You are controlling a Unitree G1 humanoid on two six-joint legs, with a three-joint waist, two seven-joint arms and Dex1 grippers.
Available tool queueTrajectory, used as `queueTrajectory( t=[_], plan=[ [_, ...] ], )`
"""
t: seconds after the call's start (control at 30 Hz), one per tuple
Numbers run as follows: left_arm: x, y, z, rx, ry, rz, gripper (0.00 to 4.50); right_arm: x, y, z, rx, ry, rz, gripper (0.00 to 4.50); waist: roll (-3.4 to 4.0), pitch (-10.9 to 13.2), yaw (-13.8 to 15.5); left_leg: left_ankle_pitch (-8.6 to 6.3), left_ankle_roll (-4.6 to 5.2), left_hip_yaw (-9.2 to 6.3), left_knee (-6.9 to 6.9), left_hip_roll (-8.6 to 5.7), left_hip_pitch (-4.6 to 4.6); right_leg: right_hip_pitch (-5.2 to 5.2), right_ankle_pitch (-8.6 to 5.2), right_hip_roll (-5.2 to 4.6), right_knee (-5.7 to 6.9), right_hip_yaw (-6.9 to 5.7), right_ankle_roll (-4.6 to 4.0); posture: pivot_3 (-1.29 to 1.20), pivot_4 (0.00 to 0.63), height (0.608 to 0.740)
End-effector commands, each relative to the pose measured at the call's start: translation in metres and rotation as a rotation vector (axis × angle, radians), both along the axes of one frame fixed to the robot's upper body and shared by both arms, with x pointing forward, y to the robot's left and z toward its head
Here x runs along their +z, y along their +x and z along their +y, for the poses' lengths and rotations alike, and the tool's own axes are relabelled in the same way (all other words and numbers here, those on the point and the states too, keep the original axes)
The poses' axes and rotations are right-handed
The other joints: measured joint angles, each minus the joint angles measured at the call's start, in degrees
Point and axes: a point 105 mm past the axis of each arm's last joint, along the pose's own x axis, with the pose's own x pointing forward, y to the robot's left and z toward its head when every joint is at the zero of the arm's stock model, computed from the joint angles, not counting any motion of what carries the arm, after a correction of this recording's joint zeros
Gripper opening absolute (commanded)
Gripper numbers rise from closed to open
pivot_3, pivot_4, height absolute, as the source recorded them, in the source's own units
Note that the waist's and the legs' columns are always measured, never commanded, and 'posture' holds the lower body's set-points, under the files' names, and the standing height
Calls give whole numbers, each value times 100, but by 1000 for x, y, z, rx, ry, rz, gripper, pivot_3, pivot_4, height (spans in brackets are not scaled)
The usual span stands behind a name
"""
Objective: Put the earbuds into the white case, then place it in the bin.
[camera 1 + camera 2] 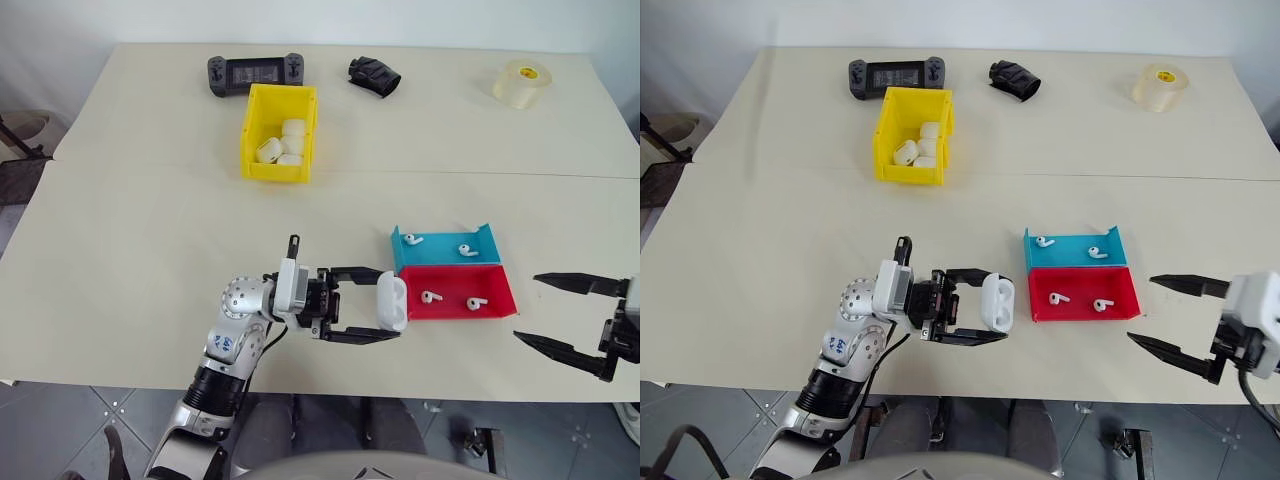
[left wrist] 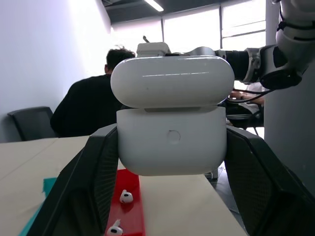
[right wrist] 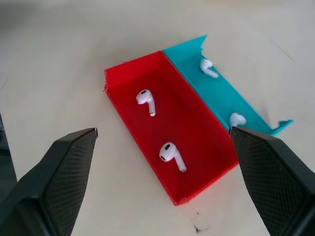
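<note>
- Left gripper (image 1: 388,306) clamps the white case (image 1: 392,302) between its two black fingers, just beside the near-left end of the red tray (image 1: 495,304); the case is off the table, lid ajar with a thin gap in the left wrist view, its inside hidden.
- Right gripper (image 1: 531,308) has its fingers spread wide and holds nothing; it hangs near the table's front edge, right of the red tray, and its wrist is cut off by the frame edge.
- Two earbuds lie in the red tray (image 3: 146,100) (image 3: 172,155) and two in the blue tray (image 1: 481,238) behind it (image 1: 413,240) (image 1: 465,249); in the right wrist view one blue-tray bud is half hidden behind a finger.
- Yellow bin (image 1: 252,135) sits well apart at the far side, holding several white cases (image 1: 283,142); exact count is hard to tell, they overlap.
- Far edge: black game controller (image 1: 256,73), dark crumpled item (image 1: 374,76) too small to identify, tape roll (image 1: 522,82).
- A person (image 2: 91,105) in dark clothing is seated in the background of the left wrist view, partly blocked by the case.
</note>
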Motion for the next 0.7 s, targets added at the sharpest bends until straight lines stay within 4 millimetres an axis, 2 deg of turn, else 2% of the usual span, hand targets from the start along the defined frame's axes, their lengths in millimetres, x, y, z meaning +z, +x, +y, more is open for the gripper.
queueTrajectory(
  t=[0.03, 0.2, 0.27, 0.43, 0.53, 0.7],
  plan=[
    [7, -2, 3, 14, -23, -26, 2795, -7, 7, 23, 28, -74, 143, 4500, 5, -3, -4, 0, 0, 1, 0, 2, 0, -1, 0, 0, 0, 2, 0, 0, 150, 740],
    [5, -3, 8, 33, -10, -17, 2795, -19, 24, 31, 93, -276, 160, 4500, 9, -5, 28, -3, 1, -7, 2, -3, -7, -1, 0, -1, -9, -2, 0, 0, 150, 740],
    [4, -2, 10, 44, 0, -17, 2795, -25, 38, 26, 107, -398, 129, 4500, 9, -5, 17, -4, 4, -6, 3, -8, -11, -4, 0, -6, -13, 0, 1, 0, 150, 740],
    [6, -1, 11, 66, -3, -20, 2795, -32, 53, 18, 172, -564, 92, 4500, 10, -5, 19, -5, 4, -15, 2, -9, -14, -5, 1, -5, -18, -6, 2, 0, 150, 740],
    [7, 0, 11, 76, -6, -21, 2795, -33, 60, 16, 207, -628, 68, 4500, 12, -5, 7, -5, 4, -11, 1, -8, -14, -5, 1, -5, -18, -6, 2, 0, 150, 740],
    [7, 0, 11, 93, -11, -18, 2795, -37, 62, 15, 260, -653, 85, 4500, 12, -5, 6, -5, 3, -10, 1, -5, -13, -6, 1, -3, -16, -7, 2, 0, 150, 740]
  ],
)
